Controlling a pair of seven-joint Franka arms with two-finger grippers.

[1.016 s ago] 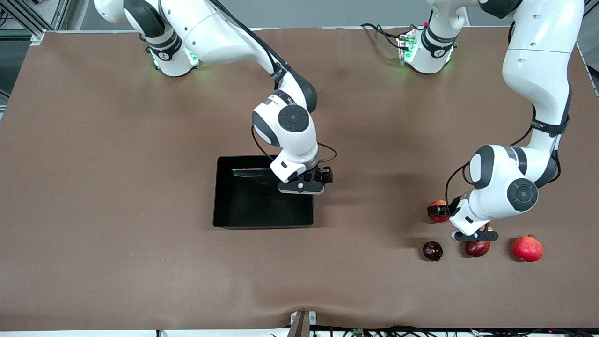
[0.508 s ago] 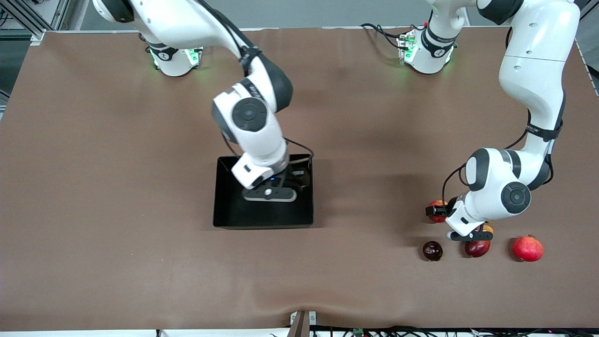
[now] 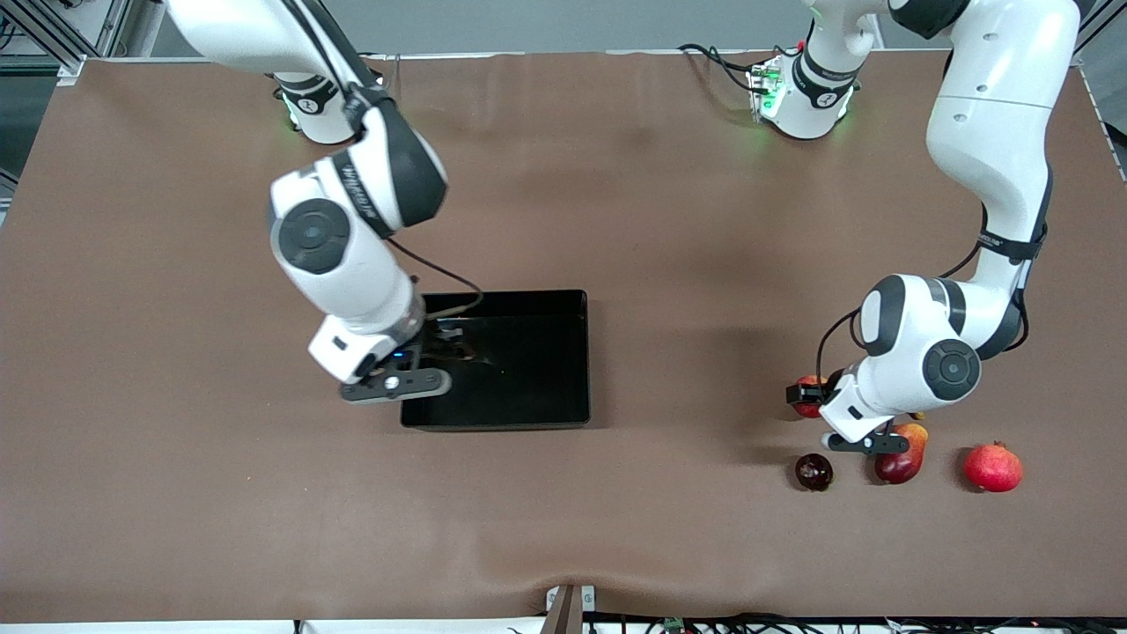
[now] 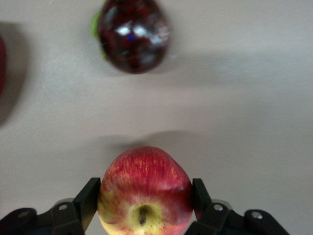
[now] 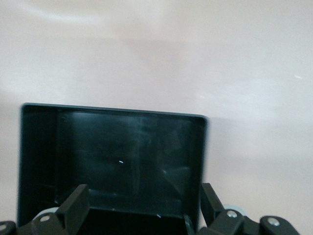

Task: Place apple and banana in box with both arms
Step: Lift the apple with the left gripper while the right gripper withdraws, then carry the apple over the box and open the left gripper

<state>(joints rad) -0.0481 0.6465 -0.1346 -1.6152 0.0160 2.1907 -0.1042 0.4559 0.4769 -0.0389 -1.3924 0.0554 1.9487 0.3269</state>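
Observation:
The apple point(image 4: 145, 192), red with a yellow stem end, sits between the fingers point(image 4: 88, 200) of my left gripper point(image 4: 145, 198), which is shut on it. It hangs a little above the table and casts a shadow there. In the front view the apple point(image 3: 806, 393) and my left gripper point(image 3: 806, 398) are over the table beside the other fruit. The black box point(image 3: 528, 387) lies mid-table and looks empty in the right wrist view point(image 5: 122, 156). My right gripper point(image 3: 396, 386) is open and empty point(image 5: 142, 208) over the box's edge toward the right arm's end. The banana is mostly hidden by my left arm.
A dark maroon fruit point(image 3: 813, 471), a red-and-yellow mango-like fruit point(image 3: 902, 451) and a pomegranate point(image 3: 993, 468) lie in a row near the left arm's end, nearer the front camera than the box. The maroon fruit also shows in the left wrist view point(image 4: 133, 35).
My right arm has swung across the box, from its edge toward the left arm's end to its edge toward the right arm's end. My left gripper has drifted slightly toward the box with the apple.

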